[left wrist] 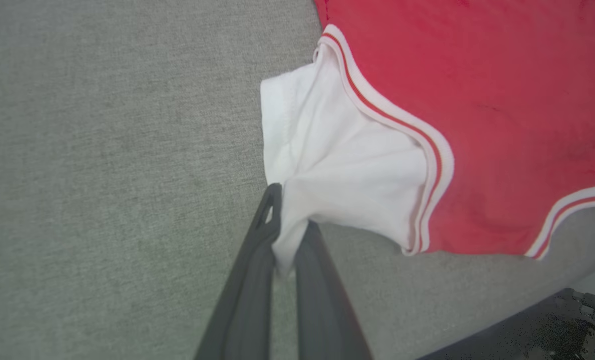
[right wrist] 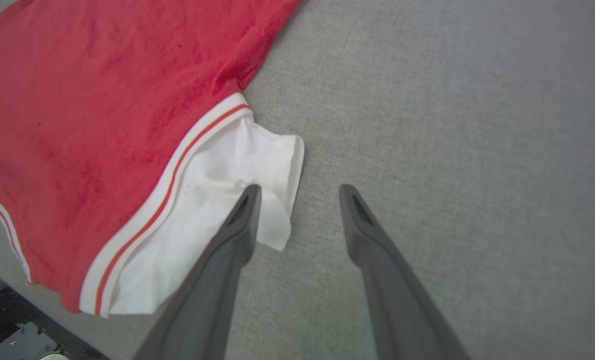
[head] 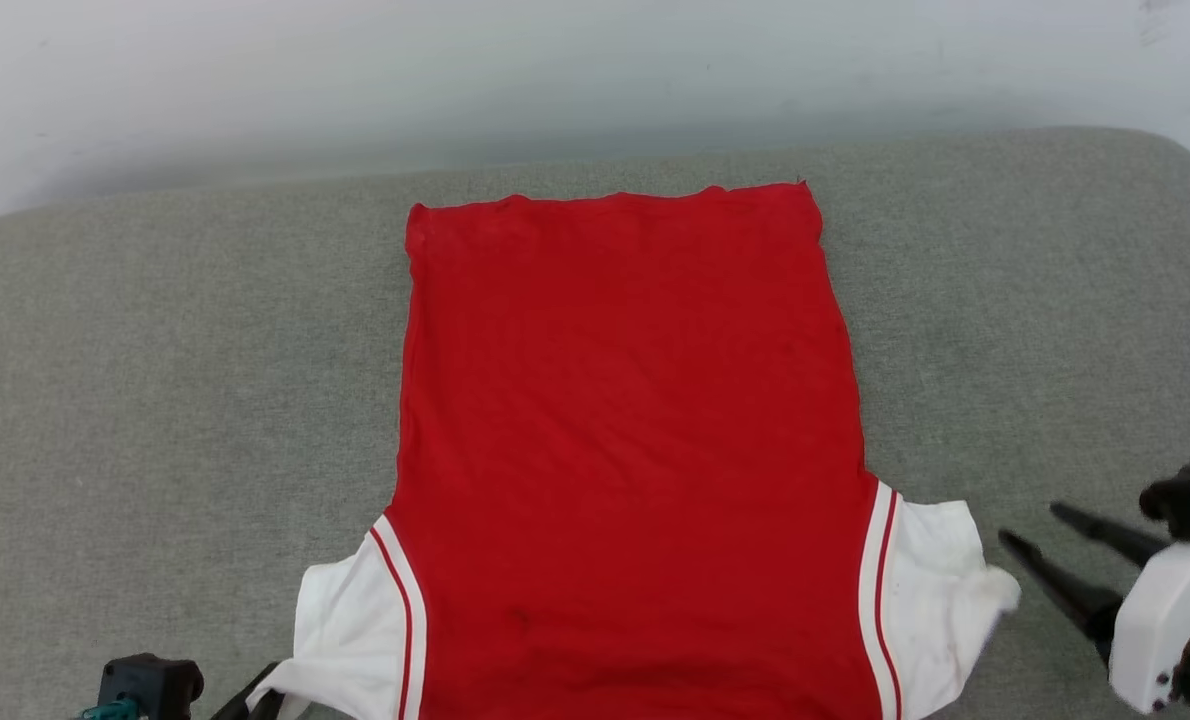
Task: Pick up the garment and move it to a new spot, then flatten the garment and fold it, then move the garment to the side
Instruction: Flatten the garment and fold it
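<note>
Red jersey shirt (head: 625,450) lies flat on the grey cloth top (head: 155,400), plain back up, with its bottom edge far from the robot. Its white sleeves stick out at the near corners. The left gripper (left wrist: 290,220) is squeezed tight on the tip of the left sleeve (left wrist: 337,170), and the cloth bunches between its fingers. The right gripper (right wrist: 299,192) is spread wide and holds nothing, just beside the right sleeve (right wrist: 217,210).

Head view's bottom edge crops the garment (head: 625,420) and, seemingly, the left pincer (head: 255,698)
</note>
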`<state>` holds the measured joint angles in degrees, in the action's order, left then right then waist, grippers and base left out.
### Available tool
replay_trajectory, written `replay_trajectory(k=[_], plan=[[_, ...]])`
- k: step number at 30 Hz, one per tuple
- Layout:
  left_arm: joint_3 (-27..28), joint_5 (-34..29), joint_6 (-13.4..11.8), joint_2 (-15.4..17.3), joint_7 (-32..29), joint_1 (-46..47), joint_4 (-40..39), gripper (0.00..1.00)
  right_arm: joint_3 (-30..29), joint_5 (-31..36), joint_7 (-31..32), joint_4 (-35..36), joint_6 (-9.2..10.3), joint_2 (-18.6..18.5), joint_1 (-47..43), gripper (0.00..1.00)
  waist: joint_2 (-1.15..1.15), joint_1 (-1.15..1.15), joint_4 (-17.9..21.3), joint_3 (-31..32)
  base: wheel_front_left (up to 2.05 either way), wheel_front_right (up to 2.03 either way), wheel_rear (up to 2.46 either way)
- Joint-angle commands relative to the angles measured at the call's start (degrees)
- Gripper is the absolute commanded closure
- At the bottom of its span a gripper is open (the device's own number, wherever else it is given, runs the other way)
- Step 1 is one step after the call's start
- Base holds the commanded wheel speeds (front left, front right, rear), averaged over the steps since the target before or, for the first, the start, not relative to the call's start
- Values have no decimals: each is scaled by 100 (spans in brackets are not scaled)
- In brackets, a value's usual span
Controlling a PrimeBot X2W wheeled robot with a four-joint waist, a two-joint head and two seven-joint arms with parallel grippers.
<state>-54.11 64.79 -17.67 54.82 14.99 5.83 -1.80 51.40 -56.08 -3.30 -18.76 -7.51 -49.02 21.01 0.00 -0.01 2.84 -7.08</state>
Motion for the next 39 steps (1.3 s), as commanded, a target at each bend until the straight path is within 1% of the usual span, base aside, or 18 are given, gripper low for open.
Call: replay_trajectory(k=[1,5,8,9,12,14,17,19,22,24,26,28,30,33,36,39], plan=[[141,-111,-39,-80,27,103,-40,100,-274,185,68,180,4,-72,318,0,0,1,3,-145,0,0,0],[335,-362,-91,-125,28,200,-153,100,-941,449,192,521,4,-120,865,0,0,1,-50,-437,0,0,0],[452,-591,-156,-122,28,317,-268,100,-1467,723,427,703,4,-83,1468,0,0,1,-127,-735,0,0,0],[452,-591,-156,-122,28,317,-268,100,-1467,723,427,703,4,-83,1468,0,0,1,-127,-735,0,0,0],[561,-790,-197,-143,28,459,-404,100,-1773,809,990,818,4,123,2164,0,0,1,-227,-1075,0,0,0],[605,-933,-206,-170,28,594,-502,100,-1899,895,1521,771,4,146,2734,0,0,1,-343,-1342,0,0,0],[657,-1121,-213,-237,28,802,-622,100,-1900,1036,2468,531,3,313,3565,0,0,1,-530,-1713,0,0,0],[658,-1253,-224,-273,28,940,-669,100,-1751,1046,3271,315,3,393,4067,0,0,1,-670,-1933,0,0,0],[638,-1440,-243,-369,28,1139,-723,100,-1580,897,4641,-12,3,479,4723,0,0,1,-865,-2235,0,0,0],[619,-1556,-255,-445,28,1267,-777,100,-1491,1044,5222,-139,3,543,5157,0,0,1,-994,-2435,0,0,0],[604,-1652,-265,-522,28,1374,-804,100,-1482,1017,5762,-399,3,695,5337,0,0,1,-1110,-2597,0,0,0],[577,-1764,-253,-603,22,1485,-842,100,-1478,1131,6208,-552,3,770,5609,0,0,1,-1230,-2772,0,0,0],[554,-1871,-285,-662,21,1573,-857,100,-1537,1220,6561,-757,3,891,5779,0,0,1,-1329,-2943,0,0,0],[525,-1995,-289,-786,20,1707,-894,100,-1653,1368,6807,-1004,3,1114,5863,0,0,1,-1470,-3169,0,0,0],[477,-2125,-288,-882,0,1821,-900,100,-1852,1546,6816,-1231,3,1239,5869,0,0,1,-1589,-3369,0,0,0],[443,-2201,-299,-980,-9,1904,-907,100,-1815,1733,6929,-1417,3,1302,5578,0,0,1,-1665,-3496,0,0,0]])
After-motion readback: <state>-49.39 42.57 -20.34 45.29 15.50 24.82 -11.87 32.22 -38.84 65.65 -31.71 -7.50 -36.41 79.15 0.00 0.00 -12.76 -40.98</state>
